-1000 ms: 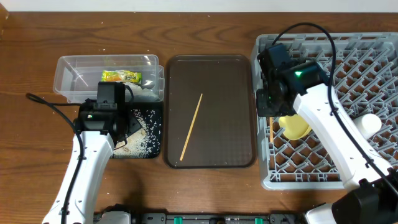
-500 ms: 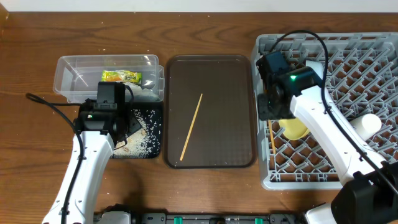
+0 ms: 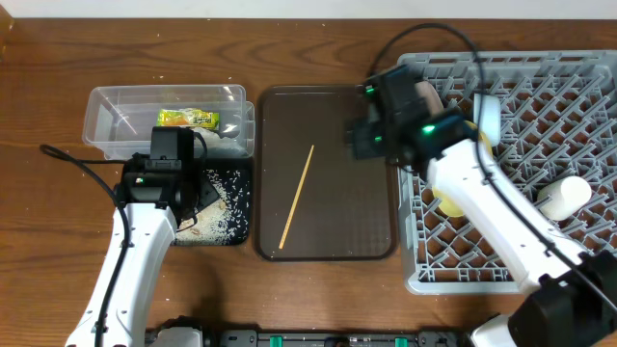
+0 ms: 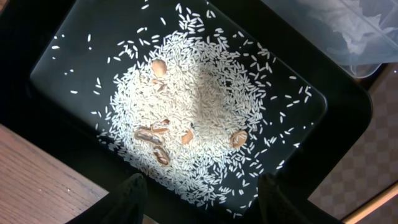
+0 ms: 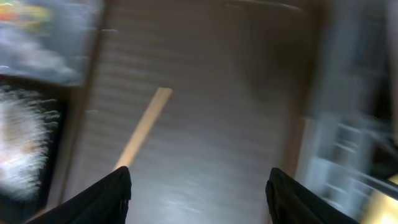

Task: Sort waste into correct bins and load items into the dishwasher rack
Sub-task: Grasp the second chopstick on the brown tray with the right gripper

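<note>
Left claw (image 4: 200, 183) hangs over the black tray (image 3: 183, 236) at the left of the table (image 3: 58, 58), fingers (image 4: 132, 194) spread, released, nothing between them. Rice (image 4: 199, 106) lies heaped in the tray's middle, with loose grains out to its edges and a few brown bits (image 4: 154, 134) mixed in (cannot tell what they are). Clear tub (image 3: 106, 120) sits just beyond the black tray on the far side, touching or nearly so. The green-and-yellow wrapper (image 3: 188, 118) lies inside it.

Brown tray (image 3: 337, 222) sits in the middle, between the bins and the rack (image 3: 578, 77). One chopstick (image 3: 297, 197) lies on it at a slant, far end toward the right.

Right claw (image 5: 199, 177) hovers over the far right part of the brown tray, by the rack's left wall. Wrist view is blurred, but the fingers (image 5: 99, 199) show wide apart, released, holding nothing. The chopstick's far end is ahead of them and to the left.

Rack fills the right side. Yellow plate (image 3: 451, 205) is in it, mostly hidden under the right arm. White cup (image 3: 564, 198) lies toward the rack's right side.
</note>
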Controlling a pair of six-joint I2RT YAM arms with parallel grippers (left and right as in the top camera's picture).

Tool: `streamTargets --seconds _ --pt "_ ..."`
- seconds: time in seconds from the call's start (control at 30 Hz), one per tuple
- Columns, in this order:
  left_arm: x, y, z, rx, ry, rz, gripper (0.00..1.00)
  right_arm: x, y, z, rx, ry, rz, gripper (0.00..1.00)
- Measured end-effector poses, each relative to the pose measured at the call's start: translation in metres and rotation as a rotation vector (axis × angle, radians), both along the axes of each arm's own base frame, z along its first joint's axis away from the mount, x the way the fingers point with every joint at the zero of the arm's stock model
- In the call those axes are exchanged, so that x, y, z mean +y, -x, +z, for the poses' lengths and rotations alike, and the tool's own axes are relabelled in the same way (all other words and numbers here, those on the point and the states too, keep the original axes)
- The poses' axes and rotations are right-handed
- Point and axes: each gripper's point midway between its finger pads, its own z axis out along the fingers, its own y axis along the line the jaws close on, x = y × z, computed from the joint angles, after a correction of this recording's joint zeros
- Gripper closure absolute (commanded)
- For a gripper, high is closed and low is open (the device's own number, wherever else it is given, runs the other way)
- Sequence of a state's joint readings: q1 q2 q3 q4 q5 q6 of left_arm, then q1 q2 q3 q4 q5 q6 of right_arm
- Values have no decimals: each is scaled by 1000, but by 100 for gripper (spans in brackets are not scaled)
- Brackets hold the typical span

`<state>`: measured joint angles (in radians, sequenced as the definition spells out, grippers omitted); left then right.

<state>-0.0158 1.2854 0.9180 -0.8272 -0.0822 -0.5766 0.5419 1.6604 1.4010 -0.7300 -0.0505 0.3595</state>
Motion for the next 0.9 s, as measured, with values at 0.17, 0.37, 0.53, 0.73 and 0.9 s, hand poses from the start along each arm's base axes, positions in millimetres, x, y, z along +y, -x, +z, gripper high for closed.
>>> streamTargets --seconds 0.17,0.37,0.53,0.73,0.9 --pt "0 0 0 0 0 0 40 56 21 -24 48 -29 101 30" --pt "0 0 0 0 0 0 40 90 49 -84 182 24 146 32" --pt "0 0 0 0 0 0 40 107 66 -125 245 73 179 36" --pt "0 0 0 0 0 0 40 109 75 -150 256 144 177 41" --pt "0 0 0 0 0 0 40 103 76 -161 260 194 162 53"
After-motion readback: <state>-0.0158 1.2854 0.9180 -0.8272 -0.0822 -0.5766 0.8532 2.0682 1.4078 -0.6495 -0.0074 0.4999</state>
